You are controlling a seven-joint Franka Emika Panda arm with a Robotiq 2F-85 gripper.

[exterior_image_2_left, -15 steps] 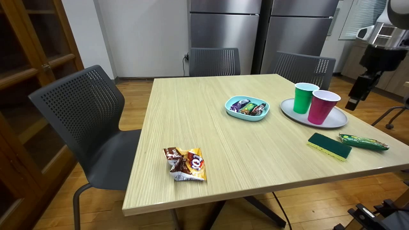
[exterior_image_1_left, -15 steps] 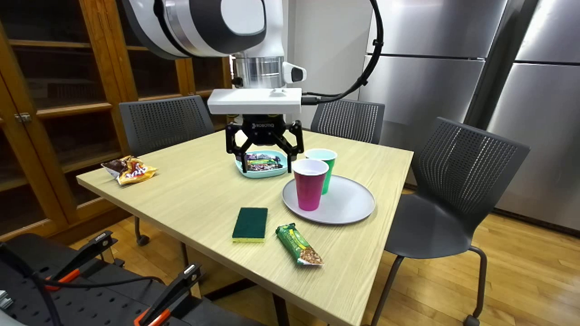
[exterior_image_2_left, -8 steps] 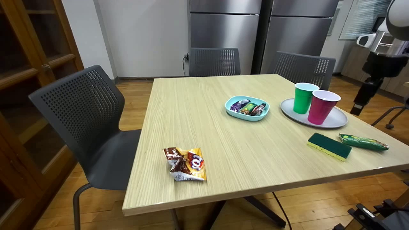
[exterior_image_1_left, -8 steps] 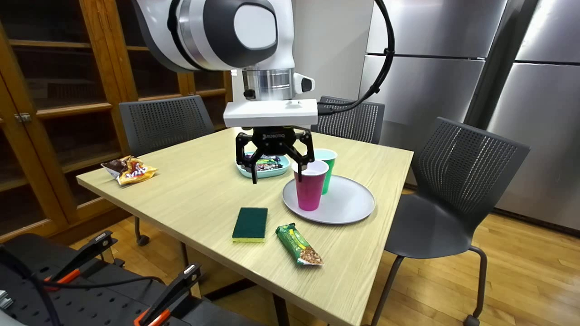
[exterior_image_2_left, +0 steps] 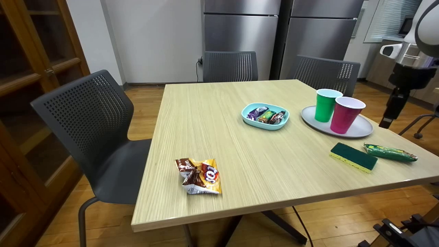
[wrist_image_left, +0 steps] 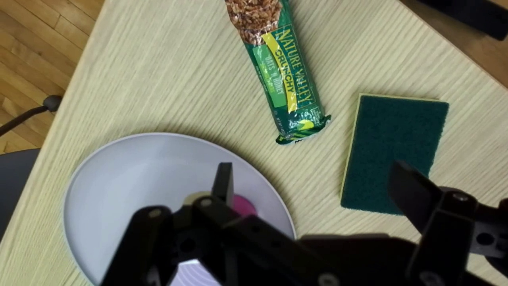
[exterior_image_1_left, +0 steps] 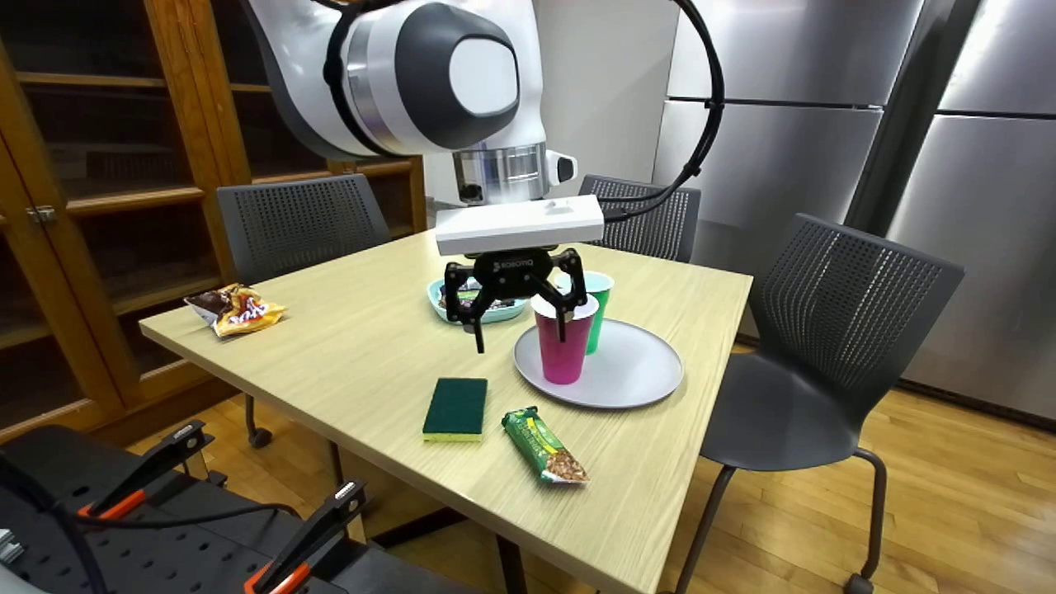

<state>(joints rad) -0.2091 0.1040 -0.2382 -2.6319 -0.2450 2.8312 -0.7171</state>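
While the gripper [exterior_image_1_left: 520,345] hangs above the table [exterior_image_1_left: 355,330], near the plate [wrist_image_left: 131,171] — its fingers [wrist_image_left: 224,180] spread wide, with nothing between them — the bar [wrist_image_left: 283,75] and the sponge [wrist_image_left: 393,143] lie near that plate, and the pink cup [exterior_image_1_left: 563,365] stands on it. I cannot tell which of these three is nearest the gripper. The bar should be light and stiff but crumbly in its slick wrapper, so its middle, across the thin way, looks the best place to pinch. The sponge, rough on its green top, should squash; its long sides suit a hold. The pink cup looks like thin, smooth plastic that could dent, so a soft hold round its side is best. Flat, round and grey, the plate also bears a green cup [exterior_image_2_left: 324,109] with a pale rim. Near it sits a blue bowl [exterior_image_2_left: 262,126] of shiny sweets [exterior_image_2_left: 266,117]; a crinkly bag [exterior_image_2_left: 202,176] lies well apart from it.
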